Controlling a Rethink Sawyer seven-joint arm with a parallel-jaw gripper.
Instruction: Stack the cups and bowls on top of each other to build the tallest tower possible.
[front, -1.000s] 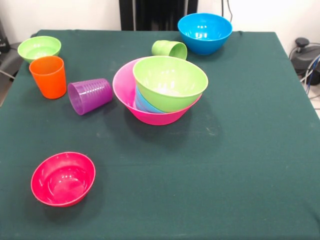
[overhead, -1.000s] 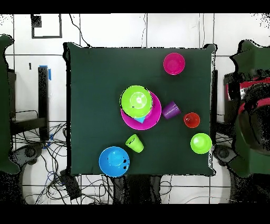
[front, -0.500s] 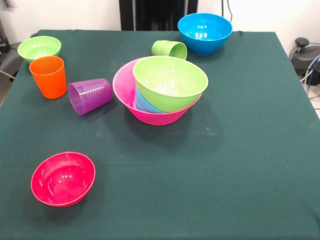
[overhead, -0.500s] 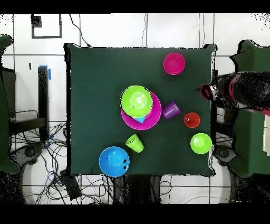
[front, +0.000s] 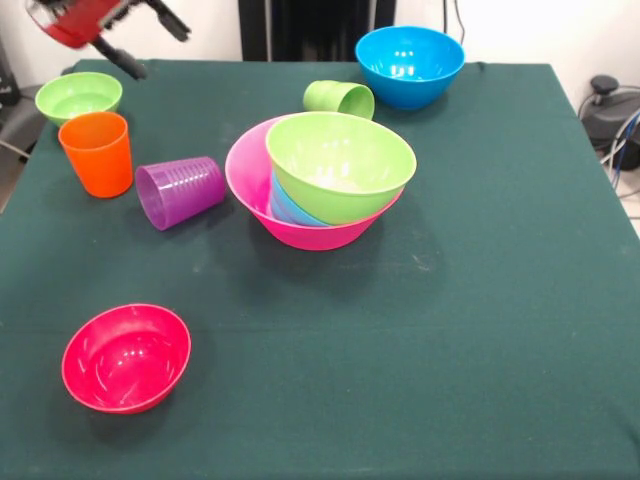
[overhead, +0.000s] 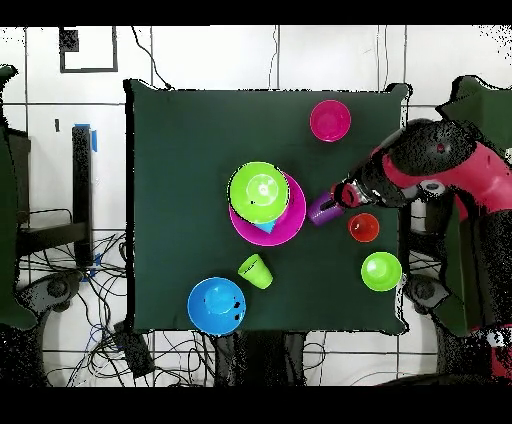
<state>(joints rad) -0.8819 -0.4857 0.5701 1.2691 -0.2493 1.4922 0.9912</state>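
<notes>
The tower is a large pink bowl (front: 300, 225) holding a light blue piece (front: 288, 205) and a tilted green bowl (front: 340, 165) at mid-table. A purple cup (front: 180, 192) lies on its side to its left. An orange cup (front: 97, 152) stands upright beside it. A light green cup (front: 340, 98) lies tipped behind the tower. My gripper (front: 160, 50) hangs high at the top left, open and holding nothing. In the overhead view the gripper (overhead: 343, 193) is just beside the purple cup (overhead: 323, 209), near the orange cup (overhead: 363, 227).
A small green bowl (front: 78, 97) sits at the far left corner, and a blue bowl (front: 409, 65) sits at the far edge. A small red bowl (front: 126, 357) is near the front left. The red arm (overhead: 450, 175) reaches in over the table's side.
The arm has swung in from the table's side and now reaches over the purple and orange cups. It has entered the front view at the top left. No cup or bowl has moved.
</notes>
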